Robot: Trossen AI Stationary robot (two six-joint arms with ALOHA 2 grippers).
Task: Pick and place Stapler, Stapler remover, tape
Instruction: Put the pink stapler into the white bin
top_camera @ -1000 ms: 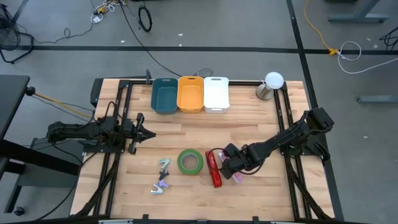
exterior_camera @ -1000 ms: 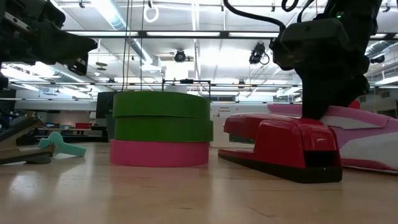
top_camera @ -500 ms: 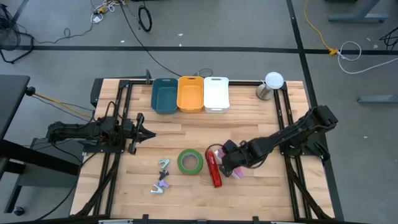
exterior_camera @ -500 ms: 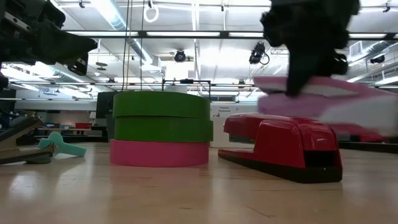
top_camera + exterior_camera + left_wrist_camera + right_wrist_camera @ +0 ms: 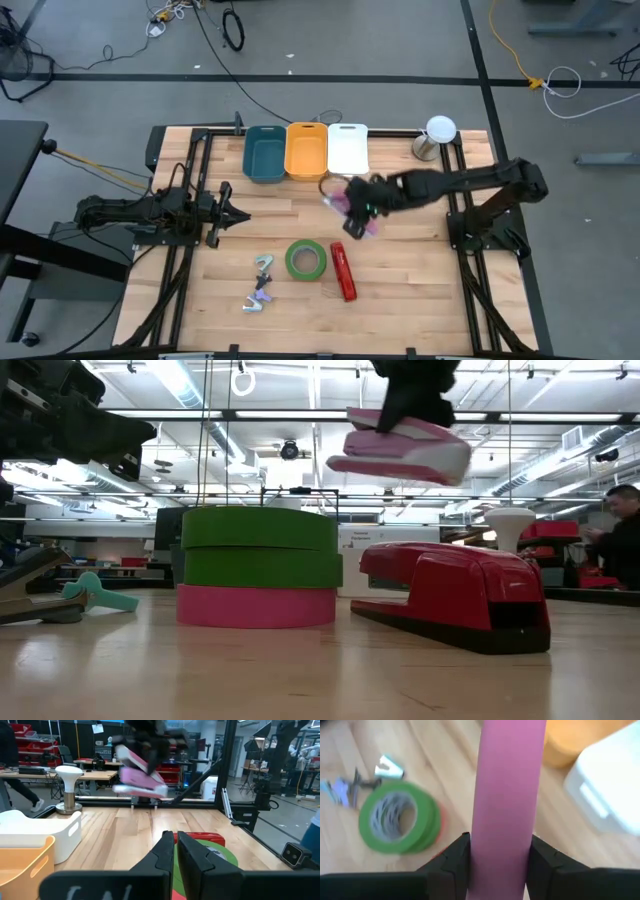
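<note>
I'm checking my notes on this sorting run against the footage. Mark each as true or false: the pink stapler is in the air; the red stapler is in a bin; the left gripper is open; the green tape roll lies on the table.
1. The right gripper holds the pink stapler in the air. True.
2. The red stapler is in a bin. False: it lies on the wooden table.
3. The left gripper is open. False: shut, empty.
4. The green tape roll lies on the table. True.

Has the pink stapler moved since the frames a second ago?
Yes. Held by the right end effector, the pink stapler has left the table beside the red stapler and now hangs in the air nearer the white bin.
</note>
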